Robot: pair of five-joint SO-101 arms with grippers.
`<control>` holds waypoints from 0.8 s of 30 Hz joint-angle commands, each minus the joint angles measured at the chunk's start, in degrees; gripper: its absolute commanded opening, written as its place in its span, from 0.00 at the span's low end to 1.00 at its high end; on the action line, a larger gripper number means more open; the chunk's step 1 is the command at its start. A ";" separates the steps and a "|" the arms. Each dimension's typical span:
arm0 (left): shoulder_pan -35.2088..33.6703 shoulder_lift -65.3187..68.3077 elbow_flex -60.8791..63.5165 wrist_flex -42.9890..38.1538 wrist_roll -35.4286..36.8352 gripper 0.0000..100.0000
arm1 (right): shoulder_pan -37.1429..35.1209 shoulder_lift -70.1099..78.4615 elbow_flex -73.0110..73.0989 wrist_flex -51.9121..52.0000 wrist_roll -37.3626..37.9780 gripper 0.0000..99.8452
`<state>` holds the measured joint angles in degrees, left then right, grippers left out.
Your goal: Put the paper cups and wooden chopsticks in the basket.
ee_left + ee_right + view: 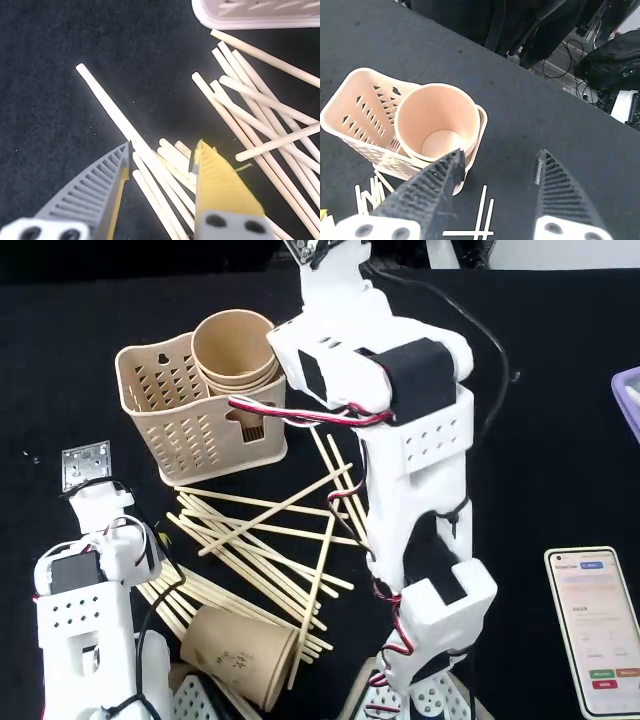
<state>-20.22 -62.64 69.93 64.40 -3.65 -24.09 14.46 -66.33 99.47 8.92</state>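
A beige slotted basket [190,415] [357,107] stands at the back left with stacked paper cups [235,345] [437,120] upright in its right end. Several wooden chopsticks [260,540] [260,115] lie scattered on the black table in front of it. Another paper cup [240,652] lies on its side near the front edge, over the chopstick ends. My left gripper [162,155] is open, low over a bundle of chopsticks, its jaws either side of them. My right gripper [497,160] is open and empty, above and just right of the cups in the basket.
A phone [597,625] lies at the front right. A purple container's edge [628,395] shows at the far right. A small metal plate [85,464] on the left arm shows left of the basket. The right arm's white body [410,470] stands over the chopsticks' right side.
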 commanded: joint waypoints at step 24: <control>0.04 -0.62 -0.84 -0.79 0.18 0.22 | -24.88 -70.11 102.46 -8.97 19.08 0.24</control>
<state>-20.22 -62.64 69.93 64.40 -3.65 -42.29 -43.03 19.56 95.96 23.69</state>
